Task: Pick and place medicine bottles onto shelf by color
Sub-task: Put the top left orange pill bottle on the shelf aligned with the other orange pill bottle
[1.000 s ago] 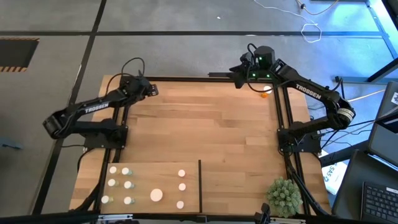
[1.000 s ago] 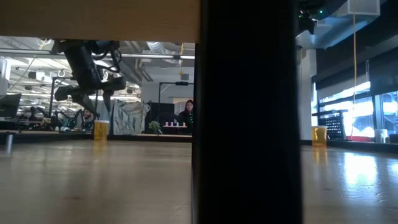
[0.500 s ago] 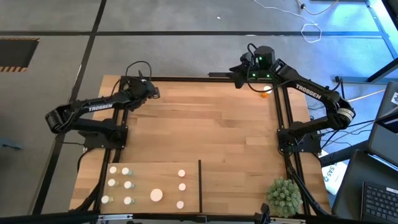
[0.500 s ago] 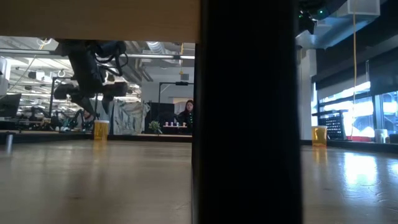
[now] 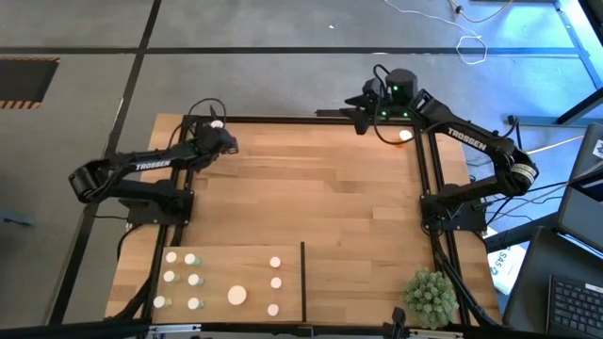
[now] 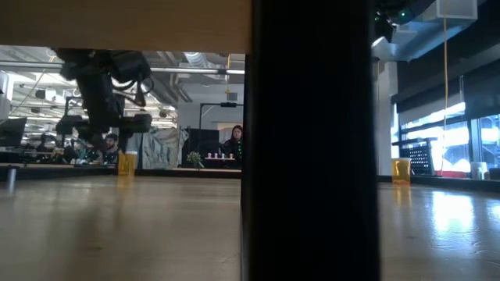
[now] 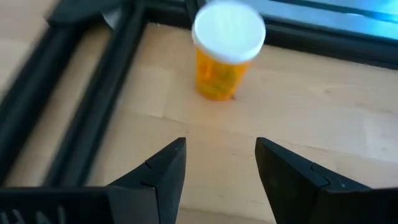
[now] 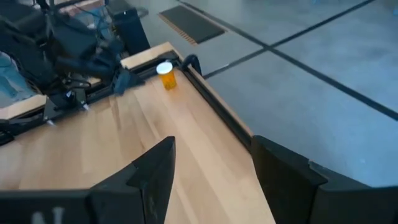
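Pale wood shelf flat at the near left of the table, thin dark divider upright. 10 white-capped bottles standing on it. 1 orange bottle upright in the far left corner, another at the far right corner.

We see a shelf at the counter's near left with bottles on it; one bottle stands at each far corner, a plant near right.
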